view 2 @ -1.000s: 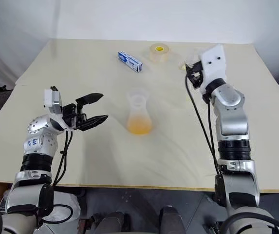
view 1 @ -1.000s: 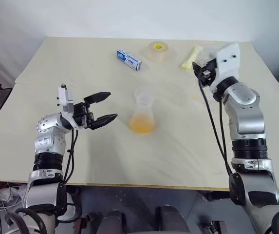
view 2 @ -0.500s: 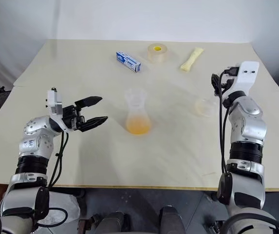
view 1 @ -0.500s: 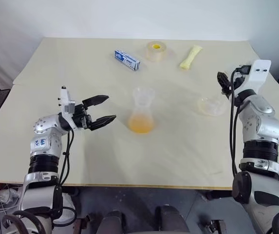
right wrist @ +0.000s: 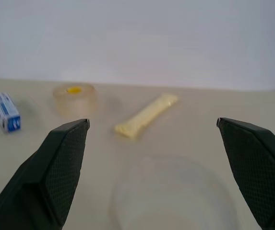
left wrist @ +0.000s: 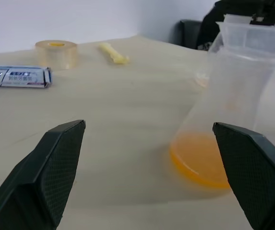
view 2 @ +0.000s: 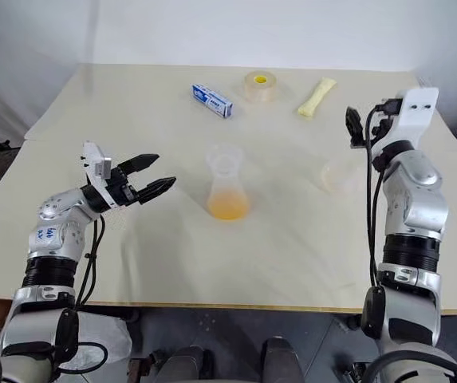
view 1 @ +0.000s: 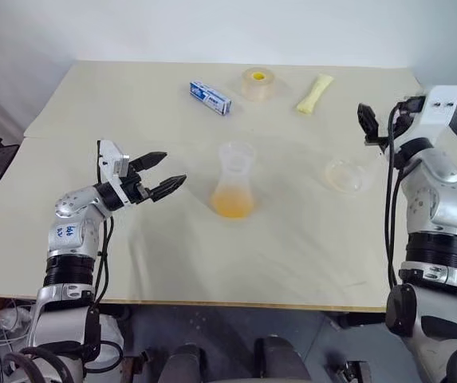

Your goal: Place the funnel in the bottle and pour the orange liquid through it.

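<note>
The bottle (view 1: 234,182), a clear conical flask, stands upright at the table's middle. Orange liquid (view 1: 232,207) lies in its base, and the clear funnel (left wrist: 252,36) sits in its neck. My left gripper (view 1: 172,167) hovers open to the left of the bottle, its fingers pointing at it and apart from it. My right gripper (view 1: 376,124) is open and empty, raised over the table's right side. Below it, a second clear flask (view 1: 346,174) rests empty on the table, touching neither gripper.
Along the table's (view 1: 132,104) far edge lie a blue and white box (view 1: 211,97), a tape roll (view 1: 258,83) with a yellow centre, and a pale yellow packet (view 1: 313,92). The table's right edge runs close to my right arm.
My right gripper has opened, let go of the empty flask and drawn away to the right; that flask now rests on the table. The left gripper has turned slightly toward the table's far edge.
</note>
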`<control>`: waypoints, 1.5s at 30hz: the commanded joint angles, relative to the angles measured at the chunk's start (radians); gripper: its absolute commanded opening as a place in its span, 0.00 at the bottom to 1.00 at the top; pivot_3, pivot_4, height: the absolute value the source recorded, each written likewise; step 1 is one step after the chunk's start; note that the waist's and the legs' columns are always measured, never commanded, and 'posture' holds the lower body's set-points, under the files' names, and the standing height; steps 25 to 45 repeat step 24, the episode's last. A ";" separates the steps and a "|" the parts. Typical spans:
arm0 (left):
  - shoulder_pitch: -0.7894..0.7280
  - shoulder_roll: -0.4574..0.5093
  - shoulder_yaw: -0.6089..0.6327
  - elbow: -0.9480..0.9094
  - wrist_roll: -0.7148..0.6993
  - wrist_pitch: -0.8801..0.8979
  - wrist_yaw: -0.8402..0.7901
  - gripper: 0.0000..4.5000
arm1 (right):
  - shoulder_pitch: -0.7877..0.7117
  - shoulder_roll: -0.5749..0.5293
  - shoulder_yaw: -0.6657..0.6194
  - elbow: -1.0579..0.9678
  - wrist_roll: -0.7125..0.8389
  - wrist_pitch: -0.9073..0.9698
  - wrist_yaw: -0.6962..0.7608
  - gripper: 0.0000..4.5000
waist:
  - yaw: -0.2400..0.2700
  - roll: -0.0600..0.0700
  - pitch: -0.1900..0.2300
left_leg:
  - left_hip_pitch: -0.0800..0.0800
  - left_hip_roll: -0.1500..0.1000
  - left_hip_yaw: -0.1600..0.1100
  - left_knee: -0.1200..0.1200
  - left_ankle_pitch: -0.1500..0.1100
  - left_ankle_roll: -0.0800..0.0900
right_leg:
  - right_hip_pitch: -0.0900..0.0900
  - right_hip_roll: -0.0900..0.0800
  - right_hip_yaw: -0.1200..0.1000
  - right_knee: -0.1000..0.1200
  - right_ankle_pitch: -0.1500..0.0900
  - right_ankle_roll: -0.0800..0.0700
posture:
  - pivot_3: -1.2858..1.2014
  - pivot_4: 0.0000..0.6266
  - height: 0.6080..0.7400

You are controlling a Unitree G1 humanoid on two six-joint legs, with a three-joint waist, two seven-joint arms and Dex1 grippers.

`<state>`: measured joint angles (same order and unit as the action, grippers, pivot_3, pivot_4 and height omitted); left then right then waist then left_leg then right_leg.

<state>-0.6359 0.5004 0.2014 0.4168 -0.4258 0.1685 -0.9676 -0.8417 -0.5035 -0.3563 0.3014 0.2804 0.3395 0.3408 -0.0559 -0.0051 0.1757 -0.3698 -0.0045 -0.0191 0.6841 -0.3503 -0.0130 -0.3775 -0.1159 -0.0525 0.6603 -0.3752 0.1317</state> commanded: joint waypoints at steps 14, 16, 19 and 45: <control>0.367 0.152 0.046 -0.344 -0.076 0.056 -0.143 1.00 | 0.480 -0.262 0.035 -0.637 0.312 0.194 0.518 1.00 | 0.030 0.000 0.000 | 0.000 0.000 0.000 -0.001 0.000 0.001 | 0.002 0.000 0.001 -0.005 0.000 0.000 | 0.52 0.24 1.00; 0.399 0.159 0.047 -0.358 -0.077 0.045 -0.141 1.00 | 0.537 -0.267 0.047 -0.648 0.294 0.167 0.540 1.00 | 0.032 0.000 0.000 | 0.000 0.000 0.000 0.000 0.000 0.002 | 0.003 -0.001 0.001 -0.005 0.000 0.000 | 0.52 0.24 1.00; 0.431 0.144 0.061 -0.384 -0.083 0.042 -0.101 1.00 | 0.659 -0.275 0.107 -0.643 0.207 0.070 0.588 1.00 | 0.040 0.000 0.000 | 0.001 0.000 0.000 0.000 0.001 0.002 | 0.005 -0.001 0.003 -0.007 0.001 0.000 | 0.52 0.24 1.00; 0.452 0.111 0.065 -0.414 -0.086 0.014 -0.049 1.00 | 0.749 -0.195 0.145 -0.621 0.159 -0.041 0.551 1.00 | 0.051 0.000 0.000 | 0.001 0.000 0.000 -0.001 0.001 0.002 | 0.004 -0.001 0.002 -0.007 0.001 0.001 | 0.52 0.24 1.00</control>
